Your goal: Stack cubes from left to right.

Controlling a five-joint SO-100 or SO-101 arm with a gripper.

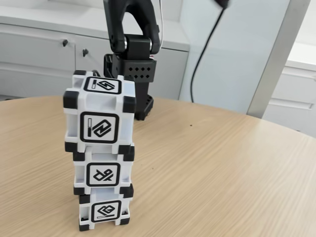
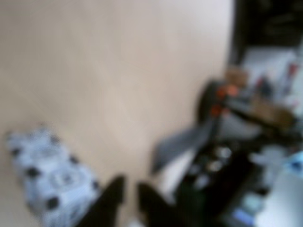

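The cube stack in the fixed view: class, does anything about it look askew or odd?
Slightly. The three cubes stand in one column on the table, but not flush: the top cube overhangs to the left of the middle cube and looks twisted relative to it, and the bottom cube sits a little further right. Nothing has toppled or looks damaged.

Counter (image 1: 212, 168): light wood-grain top with a rounded far edge in the fixed view; a pale tan blur in the wrist view.
Cabinets (image 1: 44, 54): grey-white fronts behind the counter's far left edge, with two small dark knobs (image 1: 64, 43).
Cable (image 1: 205, 44): black, hanging down against a pale blue-white panel beyond the far edge.
Post (image 1: 279, 54): grey, slanted, beyond the far right edge.
Clutter (image 2: 265, 109): blurred shapes beyond the counter's right edge in the wrist view; too soft to identify.
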